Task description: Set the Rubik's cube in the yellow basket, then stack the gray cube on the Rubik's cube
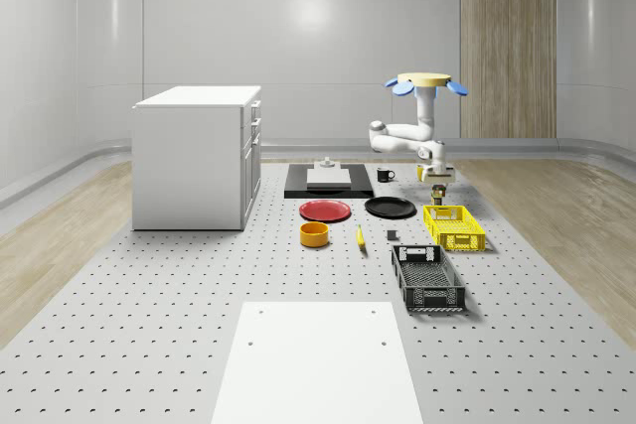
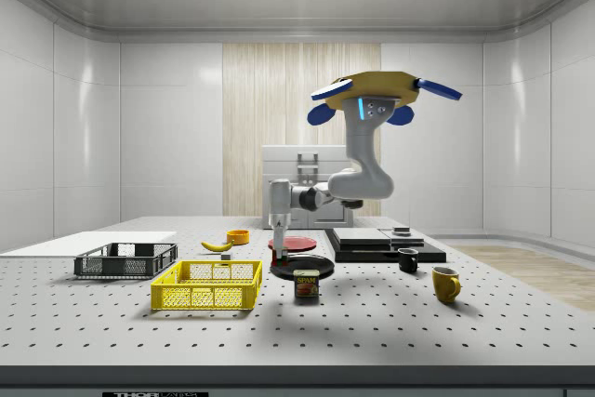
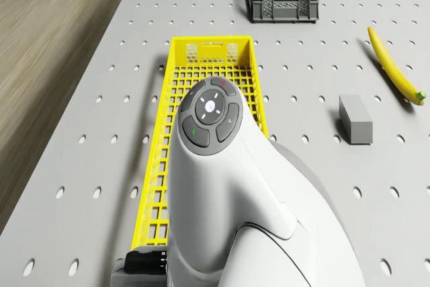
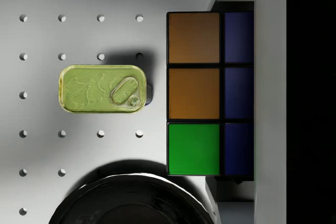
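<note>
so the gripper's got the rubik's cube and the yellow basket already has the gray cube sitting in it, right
Not quite. The gripper does hold the Rubik's cube, but the yellow basket has nothing in it. The drone view shows the gray cube lying on the table beside the basket, near the banana.

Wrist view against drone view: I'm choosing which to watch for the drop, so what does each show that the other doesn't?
Wrist view, not drone view: the Rubik's cube close up, a pull-tab can and a black plate. Drone view, not wrist view: the yellow basket partly behind the arm, the gray cube, a banana, a dark basket. Both: the perforated table. The drone hovers near the yellow basket.
</note>
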`<state>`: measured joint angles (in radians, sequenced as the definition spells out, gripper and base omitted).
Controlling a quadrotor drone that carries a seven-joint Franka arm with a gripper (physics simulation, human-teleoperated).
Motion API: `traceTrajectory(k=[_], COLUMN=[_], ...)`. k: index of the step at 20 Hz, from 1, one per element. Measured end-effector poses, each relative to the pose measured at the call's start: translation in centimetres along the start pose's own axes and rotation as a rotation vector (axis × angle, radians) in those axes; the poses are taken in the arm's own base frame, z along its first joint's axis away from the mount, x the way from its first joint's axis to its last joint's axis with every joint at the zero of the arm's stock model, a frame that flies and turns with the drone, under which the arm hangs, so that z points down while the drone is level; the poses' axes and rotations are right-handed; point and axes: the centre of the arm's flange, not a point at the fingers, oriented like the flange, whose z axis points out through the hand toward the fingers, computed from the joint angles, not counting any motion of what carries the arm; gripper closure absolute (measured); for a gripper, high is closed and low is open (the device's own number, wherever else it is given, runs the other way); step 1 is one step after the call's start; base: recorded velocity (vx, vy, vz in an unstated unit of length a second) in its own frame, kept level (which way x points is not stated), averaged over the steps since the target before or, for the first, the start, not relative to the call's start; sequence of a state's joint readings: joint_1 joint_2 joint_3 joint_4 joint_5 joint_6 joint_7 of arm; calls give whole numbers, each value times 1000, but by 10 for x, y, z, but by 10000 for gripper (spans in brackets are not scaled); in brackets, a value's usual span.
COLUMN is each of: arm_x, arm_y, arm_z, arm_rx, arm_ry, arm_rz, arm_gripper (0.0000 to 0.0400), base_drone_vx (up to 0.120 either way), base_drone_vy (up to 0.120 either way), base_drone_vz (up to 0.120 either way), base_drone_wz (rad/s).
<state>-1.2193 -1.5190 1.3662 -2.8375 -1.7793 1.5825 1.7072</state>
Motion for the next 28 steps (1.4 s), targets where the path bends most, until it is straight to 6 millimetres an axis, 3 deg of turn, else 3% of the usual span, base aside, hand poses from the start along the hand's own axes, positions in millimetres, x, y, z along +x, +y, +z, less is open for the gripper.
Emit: traceTrajectory(k=[28], arm_x=[0], arm_y=[0], arm_z=[0], arm_rx=[0], arm_ry=[0], arm_rz=[0], arm_gripper=[75], base_drone_vx=[120], base_drone_vy=[0], base_drone_vz=[-6], base_drone_wz=[0])
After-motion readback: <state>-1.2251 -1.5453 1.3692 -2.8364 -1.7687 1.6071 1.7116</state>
